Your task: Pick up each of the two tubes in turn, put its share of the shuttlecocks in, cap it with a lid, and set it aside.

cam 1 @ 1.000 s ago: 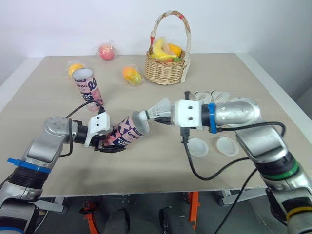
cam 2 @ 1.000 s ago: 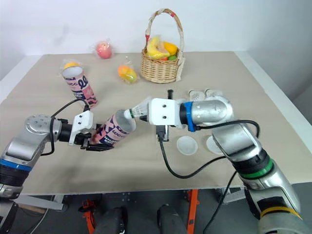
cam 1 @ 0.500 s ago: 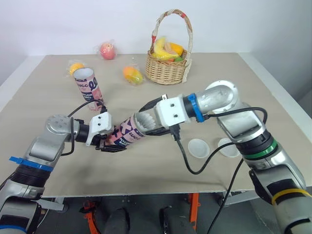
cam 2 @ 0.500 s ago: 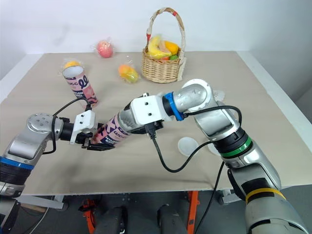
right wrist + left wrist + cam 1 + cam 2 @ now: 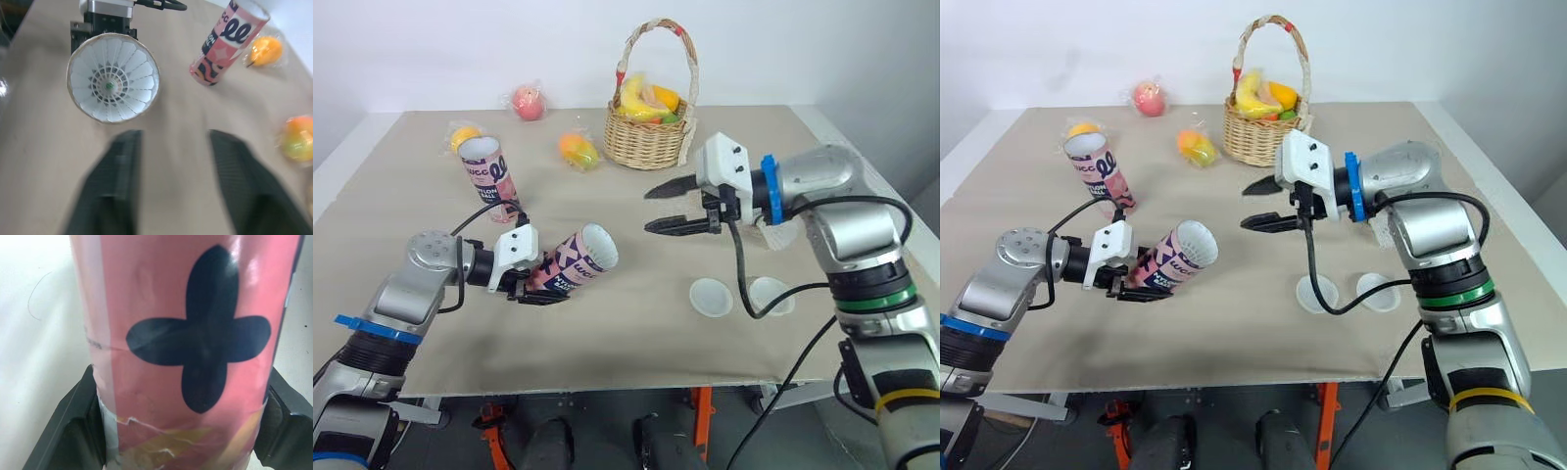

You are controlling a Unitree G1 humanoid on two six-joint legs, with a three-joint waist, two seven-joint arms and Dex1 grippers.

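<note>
My left gripper (image 5: 527, 282) is shut on a pink patterned tube (image 5: 570, 264), held tilted just above the table with its open mouth toward the right. A white shuttlecock (image 5: 112, 84) sits inside that mouth, feathers outward. In the left wrist view the tube (image 5: 188, 347) lies between both black fingers (image 5: 71, 431). My right gripper (image 5: 649, 211) hangs open and empty a short way right of the tube's mouth. A second pink tube (image 5: 489, 176) stands upright at the back left. Two round white lids (image 5: 712, 296) (image 5: 770, 294) lie on the table below my right arm.
A wicker basket (image 5: 649, 145) of fruit stands at the back centre. A wrapped peach (image 5: 527, 101) and two wrapped orange fruits (image 5: 463, 137) (image 5: 578, 149) lie along the back left. The table's front edge (image 5: 607, 390) runs close below the lids.
My right gripper carried a shuttlecock into the held tube's mouth, let it go, and drew back to the right, now open. The left gripper kept the tube still.
</note>
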